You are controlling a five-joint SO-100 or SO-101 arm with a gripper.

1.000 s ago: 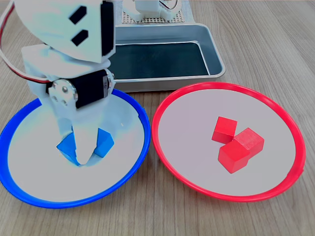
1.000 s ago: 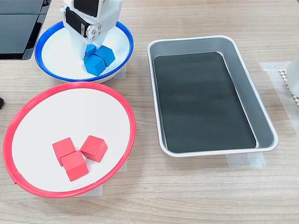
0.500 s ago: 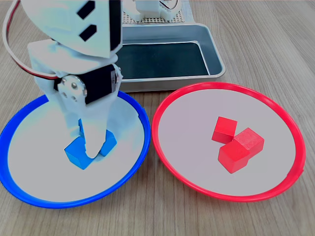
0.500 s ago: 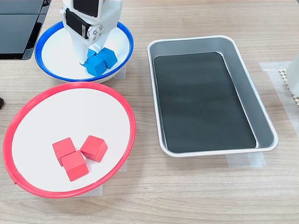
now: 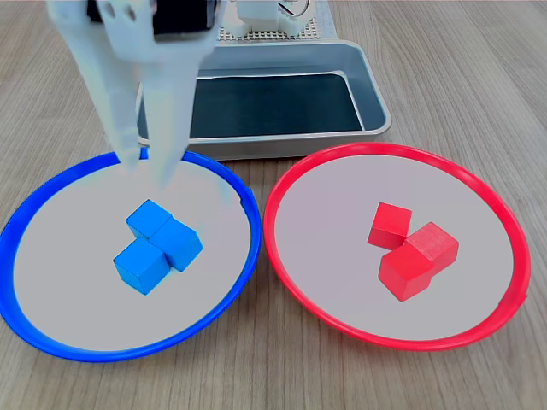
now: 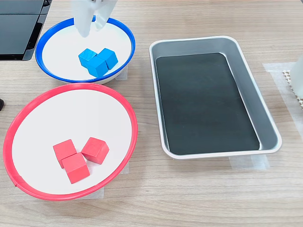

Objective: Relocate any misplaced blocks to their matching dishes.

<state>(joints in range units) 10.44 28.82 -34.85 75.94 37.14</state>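
Showing no readable writing, blue blocks (image 5: 156, 246) and red blocks (image 5: 412, 249) lie plain

1. Blue blocks (image 5: 157, 245): 3 small bright blue cubes, bunched up & touching each other, sitting flat inside the blue-rimmed dish (image 5: 51, 342), a bit off-centre.
2. Red blocks (image 5: 412, 248): 3 glossy red cubes, same size as the blue ones, clustered & touching, in the red-rimmed dish (image 5: 342, 325).
3. Both dishes are big round shallow plates w/ grey-white insides, side by side on the table, rims nearly touching. Blue one's on the first exterior view's left, red on its right.
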